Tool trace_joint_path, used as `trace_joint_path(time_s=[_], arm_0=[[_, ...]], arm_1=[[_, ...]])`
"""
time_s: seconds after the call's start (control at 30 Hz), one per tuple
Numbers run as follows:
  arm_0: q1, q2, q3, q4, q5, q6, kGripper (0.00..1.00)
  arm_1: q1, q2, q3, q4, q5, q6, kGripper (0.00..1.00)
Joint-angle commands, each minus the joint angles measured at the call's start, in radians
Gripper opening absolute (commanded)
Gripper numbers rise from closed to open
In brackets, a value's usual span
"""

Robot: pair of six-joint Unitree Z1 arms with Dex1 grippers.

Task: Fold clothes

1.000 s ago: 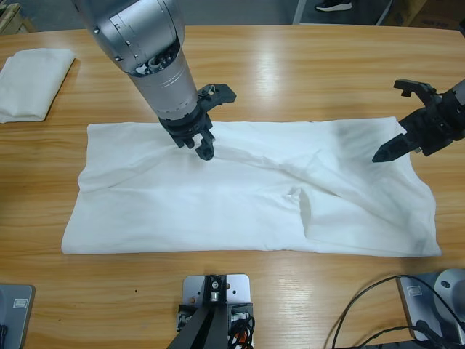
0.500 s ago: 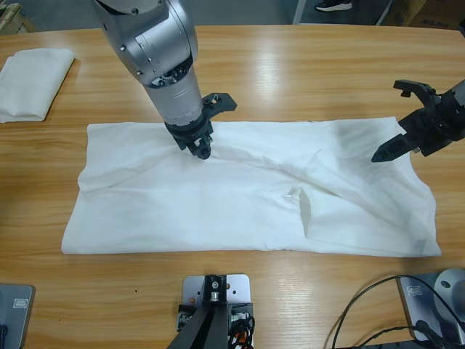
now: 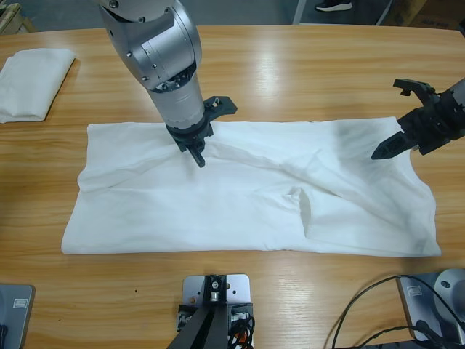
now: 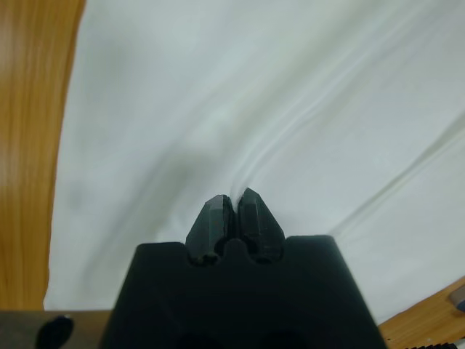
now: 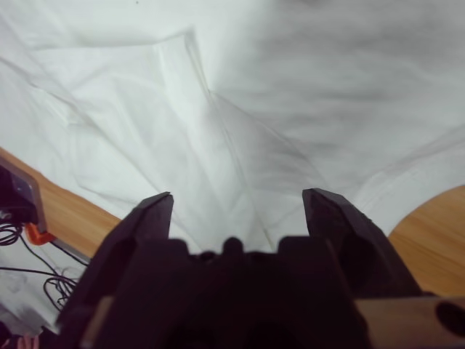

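Observation:
The clothes [image 3: 247, 193] are a large white T-shirt spread flat across the table's middle, with creases and a small raised fold [image 3: 301, 203] right of centre. My left gripper [image 3: 197, 154] comes down from the top left onto the shirt's upper left part. In the left wrist view its jaws [image 4: 234, 203] are pressed together, with a ridge of fabric [image 4: 290, 138] running from their tips. At the shirt's right end my right gripper [image 3: 392, 120] hangs open above the fabric. The right wrist view shows the right gripper [image 5: 238, 203] with its jaws wide apart over rumpled cloth [image 5: 189, 123].
A second white garment [image 3: 29, 80] lies folded at the table's far left corner. Bare wooden table [image 3: 312, 73] shows behind the shirt and along the front edge. Cables [image 3: 370, 305] lie at the front right.
The left gripper's jaws have closed on the shirt and the left arm has shifted slightly right and upright. The right arm has stayed still.

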Motion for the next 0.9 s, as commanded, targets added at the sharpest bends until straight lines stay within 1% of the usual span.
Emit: trace_joint_path(time_s=[0.03,0.1,0.27,0.37,0.5,0.6,0.67,0.7,0.73,0.77,0.8,0.9], arm_0=[[-0.029,-0.012,0.036,0.029,0.024,0.009,0.0],[-0.044,-0.034,0.048,0.054,0.027,0.008,0.0],[-0.097,-0.083,0.117,0.061,0.026,-0.021,0.0],[-0.124,-0.095,0.13,0.07,0.026,-0.035,0.0],[-0.127,-0.106,0.14,0.089,0.027,-0.031,0.0],[-0.127,-0.072,0.176,0.089,0.027,-0.033,0.0],[-0.127,-0.046,0.177,0.086,0.027,-0.052,0.004],[-0.124,-0.036,0.174,0.084,0.03,-0.067,0.271],[-0.12,-0.027,0.168,0.082,0.033,-0.078,0.664],[-0.12,-0.02,0.16,0.076,0.03,-0.082,0.922],[-0.121,-0.015,0.151,0.076,0.023,-0.096,0.968],[-0.124,-0.024,0.154,0.083,0.003,-0.135,0.968]], arm_1=[[0.011,0.028,0.036,-0.008,0.016,0.015,0.725],[0.011,0.029,0.036,-0.008,0.016,0.015,0.727],[0.011,0.028,0.04,-0.007,0.017,0.017,0.725],[0.011,0.03,0.041,-0.007,0.017,0.017,0.724],[0.011,0.035,0.04,-0.007,0.017,0.017,0.725],[0.011,0.044,0.04,-0.007,0.017,0.017,0.728],[0.011,0.045,0.04,-0.007,0.022,0.018,0.728],[0.011,0.045,0.04,-0.006,0.024,0.018,0.729],[0.011,0.045,0.04,-0.005,0.024,0.02,0.729],[0.011,0.046,0.04,-0.005,0.024,0.022,0.729],[0.011,0.047,0.04,-0.005,0.024,0.025,0.729],[0.011,0.05,0.041,-0.004,0.024,0.039,0.729]])
